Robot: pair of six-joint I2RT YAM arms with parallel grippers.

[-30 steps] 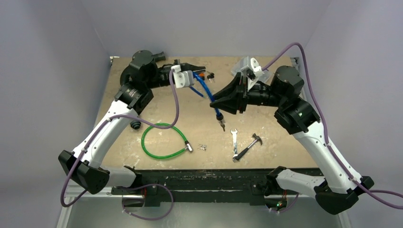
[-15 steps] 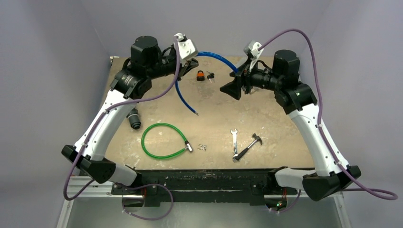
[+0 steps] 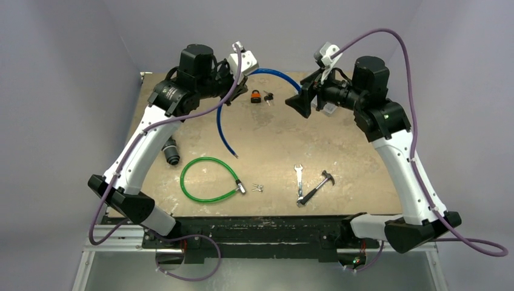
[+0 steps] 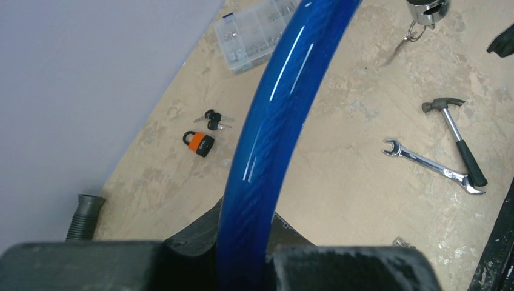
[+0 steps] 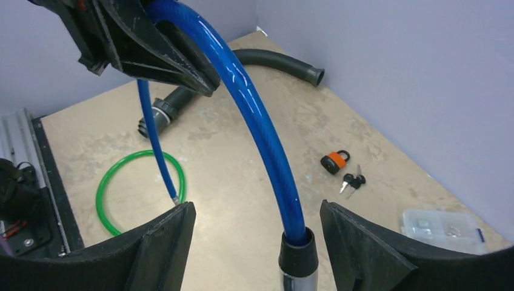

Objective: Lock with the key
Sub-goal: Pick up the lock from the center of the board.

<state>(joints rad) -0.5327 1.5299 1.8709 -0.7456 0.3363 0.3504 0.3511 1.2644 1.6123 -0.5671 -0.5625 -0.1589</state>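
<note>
The blue cable lock hangs above the table. My left gripper is shut on its middle and shows in the left wrist view and the right wrist view. The cable arcs over to its black-and-silver lock head, which sits between the wide-apart jaws of my right gripper; the fingers do not touch it. A key dangles from the lock head. The cable's free end hangs near the table.
An orange padlock with black keys lies at the back. A green cable lock, small keys, a wrench and a hammer lie in front. A black hose lies on the left and a clear parts box at the back right.
Both arms have sunk a little, the left still holding up the blue cable. Its free end swung left and now dangles.
</note>
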